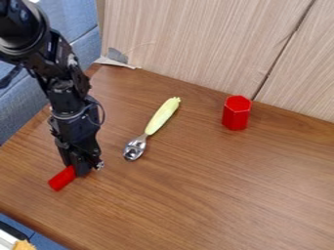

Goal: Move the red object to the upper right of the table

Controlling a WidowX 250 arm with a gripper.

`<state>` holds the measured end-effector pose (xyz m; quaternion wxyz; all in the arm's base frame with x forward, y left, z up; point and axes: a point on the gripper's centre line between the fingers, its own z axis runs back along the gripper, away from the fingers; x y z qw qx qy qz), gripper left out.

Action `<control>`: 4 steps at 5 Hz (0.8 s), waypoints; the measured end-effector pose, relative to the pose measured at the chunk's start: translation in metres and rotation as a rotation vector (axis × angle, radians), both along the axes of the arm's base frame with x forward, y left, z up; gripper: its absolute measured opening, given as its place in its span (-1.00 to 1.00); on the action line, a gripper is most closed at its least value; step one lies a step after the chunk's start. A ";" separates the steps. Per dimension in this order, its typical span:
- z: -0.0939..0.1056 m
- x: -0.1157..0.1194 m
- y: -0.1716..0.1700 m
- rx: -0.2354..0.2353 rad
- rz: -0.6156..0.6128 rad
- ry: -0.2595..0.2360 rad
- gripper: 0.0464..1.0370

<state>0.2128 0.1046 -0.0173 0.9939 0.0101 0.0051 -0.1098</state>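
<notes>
Gripper (86, 169): low over table, grip undeterminable | red bar (61, 179): at its tip, protruding lower left | spoon (156, 121): right of it | red hexagonal block (236, 113): well apart, upper right

And bright red is worn by the stubby rod (62, 178) at eight o'clock, streaked brown by the flat wooden tabletop (196, 195)!
</notes>
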 end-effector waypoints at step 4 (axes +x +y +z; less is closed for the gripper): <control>0.042 0.039 -0.088 -0.144 -0.097 -0.105 -0.55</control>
